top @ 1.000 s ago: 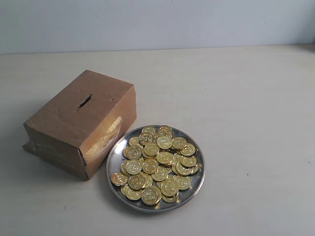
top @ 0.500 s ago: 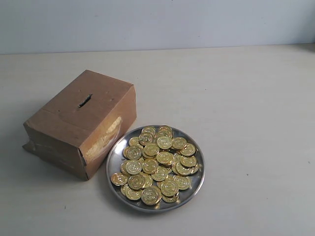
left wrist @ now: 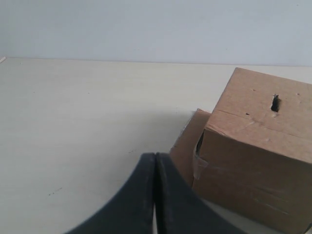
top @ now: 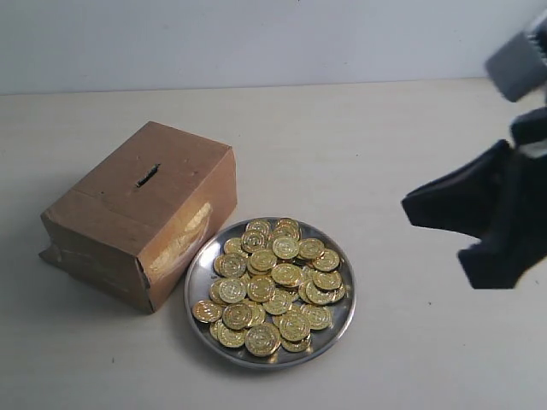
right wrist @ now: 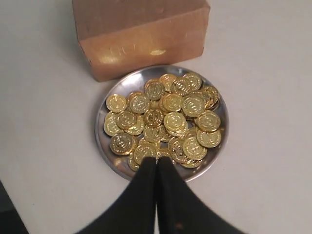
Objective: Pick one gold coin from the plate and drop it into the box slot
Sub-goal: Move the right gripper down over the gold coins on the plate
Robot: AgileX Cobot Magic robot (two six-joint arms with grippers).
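The brown cardboard box point(top: 137, 213) sits left of centre, with the dark slot point(top: 147, 176) in its top face. Touching its long right side is the silver plate point(top: 190, 295), heaped with gold coins point(top: 273, 282). My right gripper point(top: 432, 222) hangs in the air to the right of the plate. In the right wrist view this gripper point(right wrist: 157, 160) is shut and empty, its tips over the plate's point(right wrist: 100, 141) near rim and the coins point(right wrist: 165, 117). My left gripper point(left wrist: 155, 155) is shut and empty, beside the box point(left wrist: 253, 146) and its slot point(left wrist: 275, 103). The exterior view does not show it.
A pale tabletop point(top: 385, 137) stretches to a light wall at the back. A loose flap of the box point(left wrist: 187, 144) sticks out at its lower end towards the left gripper.
My right arm has come into the exterior view from the right edge; it was out of sight in both earlier frames. Box, plate and coins have not moved.
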